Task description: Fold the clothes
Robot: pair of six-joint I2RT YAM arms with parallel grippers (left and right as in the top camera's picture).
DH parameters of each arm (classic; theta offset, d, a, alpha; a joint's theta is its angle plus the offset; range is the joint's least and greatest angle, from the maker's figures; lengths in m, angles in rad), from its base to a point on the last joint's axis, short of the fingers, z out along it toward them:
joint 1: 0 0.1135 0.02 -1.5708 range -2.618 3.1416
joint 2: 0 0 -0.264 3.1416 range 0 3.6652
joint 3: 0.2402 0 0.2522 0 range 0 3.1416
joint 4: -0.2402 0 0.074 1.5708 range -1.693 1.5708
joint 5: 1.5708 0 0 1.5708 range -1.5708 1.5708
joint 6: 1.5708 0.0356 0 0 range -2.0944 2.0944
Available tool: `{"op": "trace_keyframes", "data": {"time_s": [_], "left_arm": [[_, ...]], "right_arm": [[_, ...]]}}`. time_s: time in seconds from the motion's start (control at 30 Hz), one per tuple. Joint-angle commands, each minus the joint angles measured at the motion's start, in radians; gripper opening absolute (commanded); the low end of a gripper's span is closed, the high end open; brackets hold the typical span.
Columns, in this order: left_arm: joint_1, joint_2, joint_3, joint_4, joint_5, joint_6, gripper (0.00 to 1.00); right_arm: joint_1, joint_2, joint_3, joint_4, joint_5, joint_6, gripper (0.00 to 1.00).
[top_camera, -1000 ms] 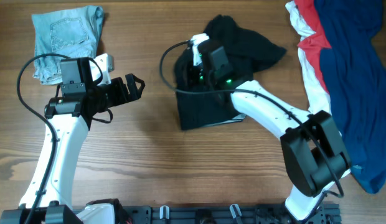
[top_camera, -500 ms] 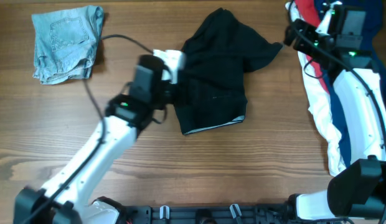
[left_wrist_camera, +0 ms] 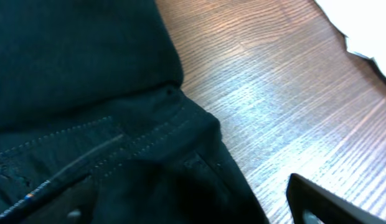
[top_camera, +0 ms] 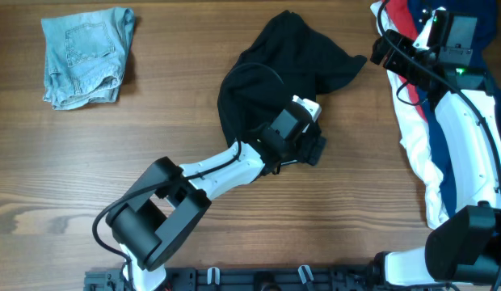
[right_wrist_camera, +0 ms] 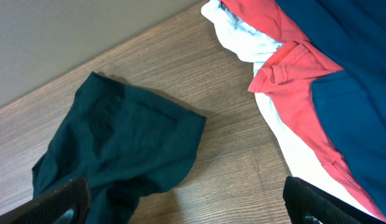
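left claw (top_camera: 312,149) sitting at lower right edge of black garment (top_camera: 275,77), mid tabletop (top_camera: 153,121). wrist cam showing its fingers (left_wrist_camera: 317,202) spreading wide, black cloth lying between them. right claw (top_camera: 380,50) hanging wide too, over inner edge of red-white-blue garment (top_camera: 444,121) at far right, black garment just beside it. denim shorts (top_camera: 85,52) lying folded at top left of overhead view, well apart from both.

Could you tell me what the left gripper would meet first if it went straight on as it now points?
The black garment: its stitched fabric lies directly ahead of the left gripper, apparently very close, though depth is unclear.
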Motion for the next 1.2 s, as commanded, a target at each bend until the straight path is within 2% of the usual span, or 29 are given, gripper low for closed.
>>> {"op": "trace_keyframes", "data": {"time_s": [0.0, 0.13, 0.33, 0.47, 0.57, 0.6, 0.63, 0.7, 0.77, 0.83, 0.87, 1.0, 1.1, 1.17], "left_arm": [[-0.006, 0.064, 0.018, 0.010, -0.047, 0.023, 0.91], [-0.019, 0.075, 0.018, 0.022, -0.054, 0.048, 0.86], [-0.128, 0.075, 0.026, 0.029, -0.186, 0.118, 0.83], [-0.148, 0.084, 0.029, 0.029, -0.239, 0.134, 0.77], [-0.145, 0.105, 0.029, 0.035, -0.286, 0.123, 0.54], [-0.147, 0.105, 0.029, 0.042, -0.287, 0.122, 0.38], [-0.150, 0.105, 0.029, 0.060, -0.294, 0.122, 0.29], [-0.150, 0.105, 0.029, 0.062, -0.299, 0.123, 0.15], [-0.150, 0.090, 0.029, 0.050, -0.371, 0.123, 0.04], [-0.147, 0.029, 0.029, 0.019, -0.468, 0.122, 0.04], [-0.139, -0.021, 0.029, -0.005, -0.499, 0.122, 0.04], [-0.038, -0.354, 0.029, -0.187, -0.502, 0.012, 0.04], [0.084, -0.584, 0.029, -0.302, -0.499, -0.017, 0.04], [0.165, -0.658, 0.029, -0.352, -0.499, -0.017, 0.04]], "right_arm": [[0.002, 0.005, -0.011, -0.002, -0.008, 0.006, 0.99], [0.002, 0.006, -0.011, -0.005, -0.008, 0.006, 0.99], [0.002, 0.069, -0.011, -0.008, -0.016, 0.007, 1.00], [0.002, 0.093, -0.011, 0.000, -0.034, 0.006, 0.99], [0.002, 0.093, -0.011, 0.004, -0.035, 0.007, 0.99], [0.002, 0.093, -0.011, 0.003, -0.035, 0.006, 0.99], [0.002, 0.093, -0.011, 0.002, -0.035, 0.006, 0.99], [0.002, 0.093, -0.010, -0.002, -0.035, 0.007, 0.98], [0.002, 0.093, -0.010, -0.002, -0.039, 0.006, 0.98], [0.002, 0.093, -0.010, -0.003, -0.043, 0.006, 0.98], [0.002, 0.093, -0.010, -0.009, -0.053, 0.002, 0.94], [0.002, 0.093, -0.010, -0.018, -0.172, -0.040, 0.82], [0.007, 0.093, -0.010, -0.068, -0.302, -0.058, 0.77], [0.039, 0.093, -0.011, -0.145, -0.308, -0.079, 0.74]]}}
